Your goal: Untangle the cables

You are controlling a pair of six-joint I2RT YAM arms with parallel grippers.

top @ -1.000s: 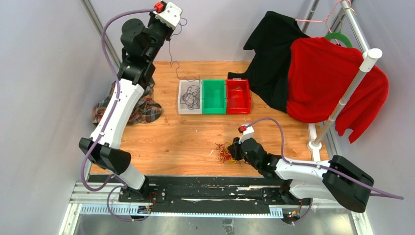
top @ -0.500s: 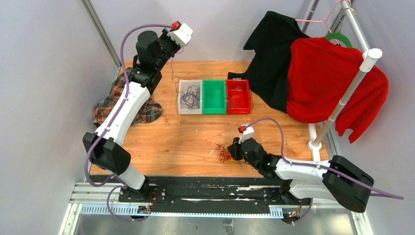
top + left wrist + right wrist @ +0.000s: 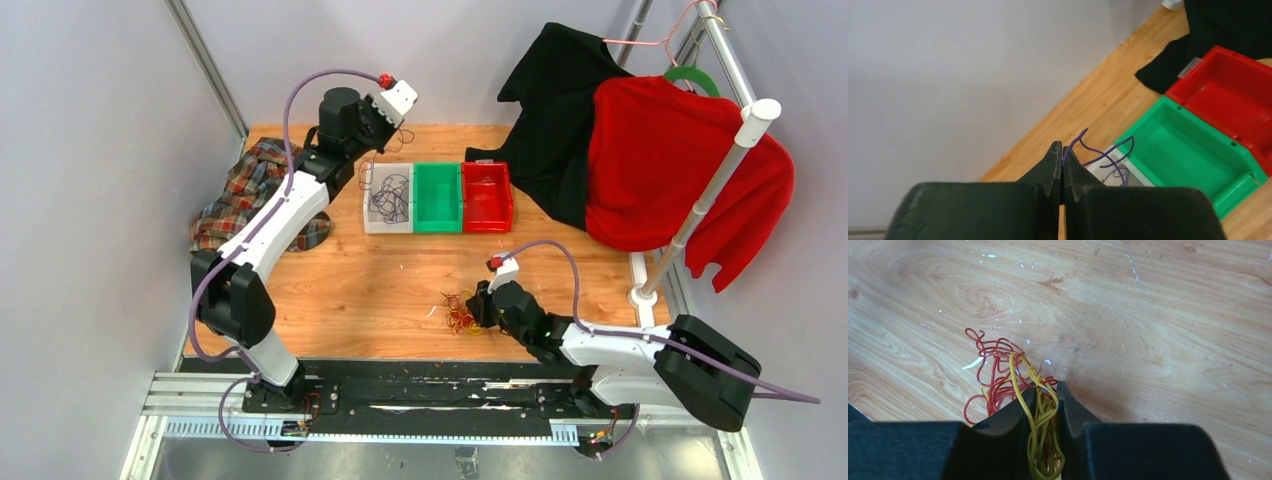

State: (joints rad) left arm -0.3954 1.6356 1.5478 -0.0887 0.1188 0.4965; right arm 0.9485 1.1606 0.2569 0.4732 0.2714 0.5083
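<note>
A tangle of red and yellow cables lies on the wooden table near the front. My right gripper is shut on this tangle; in the right wrist view yellow cables are bunched between the fingers and red loops spread to the left. My left gripper is raised at the back, shut on a purple cable that hangs toward the white bin, where more dark purple cables lie. In the left wrist view the jaws pinch the purple cable's end.
A green bin and a red bin stand beside the white one. A plaid cloth lies at the left. Black and red garments hang on a rack at the right.
My left arm has swung right and lower, carrying the purple cable from the back left corner toward the white bin. The right gripper and its tangle have stayed still.
</note>
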